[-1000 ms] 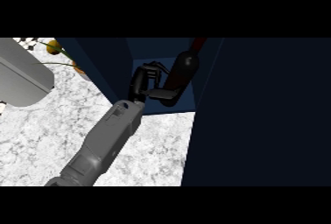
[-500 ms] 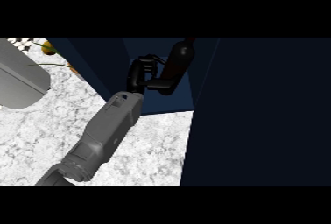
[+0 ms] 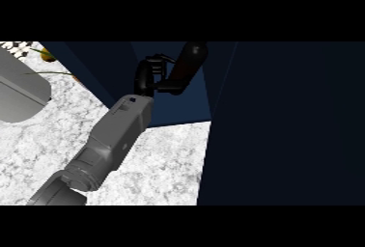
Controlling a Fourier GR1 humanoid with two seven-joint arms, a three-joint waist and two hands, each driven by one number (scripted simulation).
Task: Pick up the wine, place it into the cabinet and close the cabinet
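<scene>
The wine bottle [image 3: 191, 54] is dark with a reddish sheen and leans to the upper right inside the open dark-blue cabinet [image 3: 178, 110]. My left hand [image 3: 146, 76] is curled round its lower part, hiding some of it. The grey forearm [image 3: 118, 137] comes in from the lower left and crosses the cabinet's front edge. The bottle's base seems to hang just above the cabinet floor. The cabinet door [image 3: 285, 125] stands open as a large dark panel filling the right side. My right hand is not in the view.
A white-and-grey marble counter [image 3: 167, 161] lies under the arm. A large grey rounded object [image 3: 20, 91] sits at the left edge. Behind it is a small yellow item with green stems [image 3: 47, 56]. The cabinet's left wall [image 3: 100, 67] stands close beside the hand.
The left hand has carried the bottle up and deeper into the cabinet. The forearm now reaches further in, and the counter and grey object have slid towards the lower left of the view.
</scene>
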